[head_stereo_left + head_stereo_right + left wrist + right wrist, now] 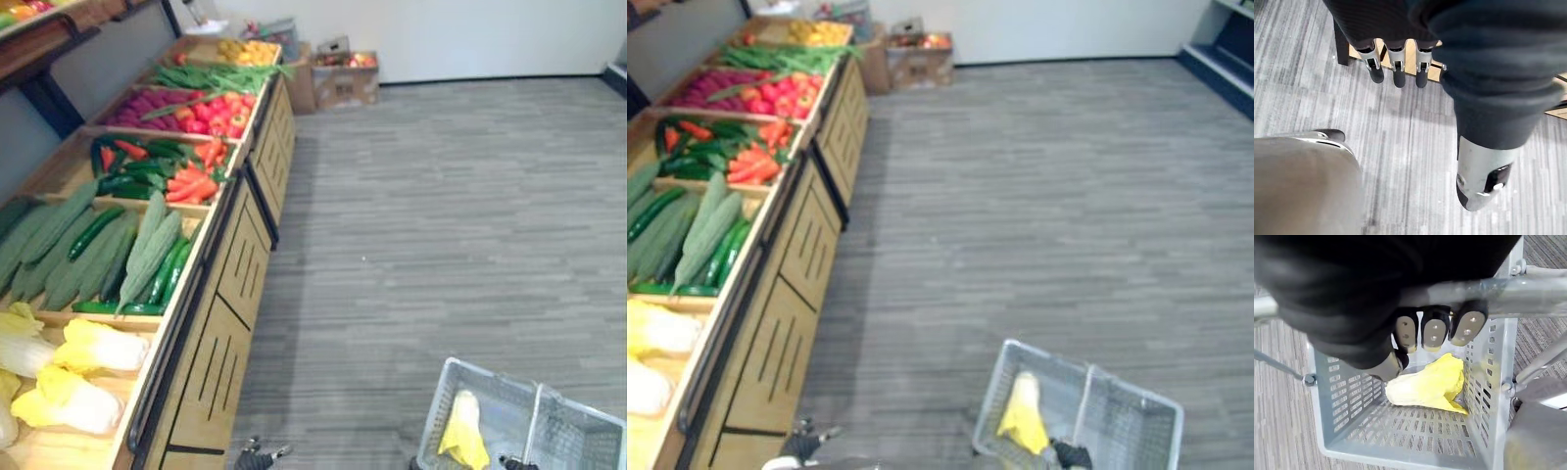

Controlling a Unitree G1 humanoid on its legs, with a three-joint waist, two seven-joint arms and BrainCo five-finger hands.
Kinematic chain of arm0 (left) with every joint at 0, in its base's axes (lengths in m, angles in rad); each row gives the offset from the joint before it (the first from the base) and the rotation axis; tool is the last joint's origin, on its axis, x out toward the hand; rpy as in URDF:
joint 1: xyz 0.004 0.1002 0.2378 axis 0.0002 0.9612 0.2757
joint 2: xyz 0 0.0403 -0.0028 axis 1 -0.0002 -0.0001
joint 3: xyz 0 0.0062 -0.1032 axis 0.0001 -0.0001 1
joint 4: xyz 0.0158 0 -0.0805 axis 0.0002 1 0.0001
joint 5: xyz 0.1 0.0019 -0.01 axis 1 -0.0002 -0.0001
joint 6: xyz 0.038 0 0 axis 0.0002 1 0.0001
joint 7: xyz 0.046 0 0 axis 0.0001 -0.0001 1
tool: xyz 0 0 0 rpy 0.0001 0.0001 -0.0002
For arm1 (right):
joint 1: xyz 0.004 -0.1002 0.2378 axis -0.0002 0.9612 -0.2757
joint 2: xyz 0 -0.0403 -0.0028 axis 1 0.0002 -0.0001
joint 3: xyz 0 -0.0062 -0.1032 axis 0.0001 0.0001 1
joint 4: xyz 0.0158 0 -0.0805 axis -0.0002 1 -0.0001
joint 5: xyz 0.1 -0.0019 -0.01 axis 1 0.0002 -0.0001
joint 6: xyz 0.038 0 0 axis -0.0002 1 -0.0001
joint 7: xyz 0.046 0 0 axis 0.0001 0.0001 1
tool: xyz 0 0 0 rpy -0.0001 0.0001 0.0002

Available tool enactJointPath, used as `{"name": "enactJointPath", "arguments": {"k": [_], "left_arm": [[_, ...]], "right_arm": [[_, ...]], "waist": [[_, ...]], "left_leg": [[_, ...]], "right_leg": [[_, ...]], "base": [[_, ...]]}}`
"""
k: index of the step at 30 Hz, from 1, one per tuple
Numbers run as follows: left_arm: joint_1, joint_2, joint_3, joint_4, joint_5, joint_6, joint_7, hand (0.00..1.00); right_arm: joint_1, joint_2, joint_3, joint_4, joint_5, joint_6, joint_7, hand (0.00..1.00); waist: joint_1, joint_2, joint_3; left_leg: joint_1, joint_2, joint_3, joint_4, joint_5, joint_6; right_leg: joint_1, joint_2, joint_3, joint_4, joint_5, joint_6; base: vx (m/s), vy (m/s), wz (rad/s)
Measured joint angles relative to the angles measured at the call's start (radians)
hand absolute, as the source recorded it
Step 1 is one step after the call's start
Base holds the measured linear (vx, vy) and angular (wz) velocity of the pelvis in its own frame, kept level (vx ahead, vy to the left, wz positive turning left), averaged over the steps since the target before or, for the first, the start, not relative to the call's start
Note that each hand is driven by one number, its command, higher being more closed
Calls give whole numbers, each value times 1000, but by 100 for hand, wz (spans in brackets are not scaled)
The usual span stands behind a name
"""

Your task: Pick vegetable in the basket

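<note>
Inside the slotted basket (1352, 396) lies crinkly cabbage (1426, 387).

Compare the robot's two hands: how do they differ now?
The left hand has straight fingers and holds nothing; the right hand has fingers curled round the basket's handle. The left hand is over floor beside the wooden stand; the right hand is over the basket, where a yellow cabbage lies. Both have dark-tipped fingers.

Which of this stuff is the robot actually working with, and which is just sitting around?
In the job: grey basket, its handle gripped by the right robot hand; yellow cabbage inside it; cabbages on the wooden stand.
Just lying about: cardboard boxes; carrots; left robot hand, idle, open.
</note>
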Motion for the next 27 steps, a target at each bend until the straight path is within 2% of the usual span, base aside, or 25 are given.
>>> {"name": "enactJointPath", "arguments": {"k": [6, 10, 12, 13, 14, 16, 17, 18, 19, 21, 23, 24, 25, 26, 27], "left_arm": [[20, 13, -11, 3, 3, 0, -1, 0], [23, 20, -41, 2, 38, -4, -3, 0], [22, 20, -50, 2, 41, -12, -9, 0], [23, 19, -57, 1, 41, -15, -12, 0], [24, 22, -58, 1, 41, -15, -13, 0], [27, 33, -54, -1, 40, -14, -18, 0], [31, 31, -52, -1, 40, -13, -19, 0], [35, 31, -42, -1, 40, -12, -19, 0], [32, 32, -33, -1, 40, -12, -19, 0], [27, 25, -14, -1, 40, -10, -18, 0], [11, 18, 6, -1, 39, -2, -16, 0], [8, 18, 11, -1, 39, 1, -17, 0], [-1, 7, 41, -2, 39, 2, -17, 0], [-6, -16, 69, -1, 39, 3, -17, 0], [-15, -25, 85, -3, 39, 3, -18, 0]], "right_arm": [[-26, 28, -12, -1, 17, -1, 10, 100], [-40, 33, -46, -2, 44, -1, 11, 100], [-44, 38, -94, -7, 46, -2, 15, 100], [-45, 52, -133, -35, 76, -7, 13, 100], [-45, 61, -141, -52, 86, -10, 13, 100], [-41, 92, -155, -85, 94, -24, 12, 100], [-37, 99, -152, -86, 94, -27, 11, 100], [-34, 104, -138, -87, 93, -28, 12, 100], [-35, 109, -131, -87, 93, -28, 11, 100], [-38, 117, -124, -87, 94, -29, 11, 100], [-51, 138, -156, -86, 94, -27, 9, 100], [-51, 142, -163, -86, 94, -25, 7, 100], [-39, 144, -166, -86, 93, -22, 6, 100], [-34, 139, -170, -87, 93, -18, 1, 100], [-38, 139, -178, -88, 92, -18, -1, 100]], "waist": [[0, -24, 13], [5, -27, 15], [9, -24, 21], [13, -21, 33], [11, -24, 42], [0, -49, 64], [-3, -58, 65], [-2, -65, 65], [-1, -63, 63], [-3, -56, 61], [-5, -50, 75], [-5, -51, 75], [-7, -50, 75], [-11, -36, 70], [-11, -28, 67]], "left_leg": [[0, -33, 15, -13, -28, 16], [-1, -45, 57, 4, -59, 31], [3, -51, 57, 39, -105, 50], [31, -45, 70, 46, -116, 57], [44, -49, 74, 52, -121, 60], [113, -73, 84, 63, -154, 83], [132, -76, 87, 60, -161, 92], [160, -78, 84, 52, -175, 102], [174, -73, 83, 38, -181, 102], [177, -53, 82, 27, -191, 93], [220, -14, 78, -12, -203, 66], [236, -9, 77, -20, -204, 56], [268, -1, 70, -50, -212, 44], [291, 19, 47, -55, -209, 40], [292, 31, 45, -40, -190, 36]], "right_leg": [[-9, -28, 9, -22, 25, 15], [-37, -35, 54, 1, 23, 22], [-90, -34, 61, 144, -35, 36], [-194, -25, 43, 405, -86, 22], [-240, -29, 25, 521, -89, 15], [-341, -79, -25, 808, -51, -17], [-351, -95, -35, 851, -63, -21], [-364, -107, -76, 874, -82, -49], [-391, -108, -118, 849, -89, -61], [-423, -90, -181, 760, -89, -61], [-434, -46, -236, 529, -64, -37], [-434, -42, -236, 470, -57, -26], [-429, -33, -232, 393, -30, -35], [-429, -21, -235, 447, 11, -84], [-436, -22, -243, 481, -18, -92]], "base": [[-7, 87, -6], [38, 55, -33], [54, 66, -35], [8, 39, -23], [18, 45, -19], [59, 55, -1], [102, 63, 4], [182, 51, 7], [223, 30, 6], [238, -33, 4], [382, -117, 12], [463, -179, 25], [635, -268, 41], [548, -232, 38], [675, -331, 28]]}}
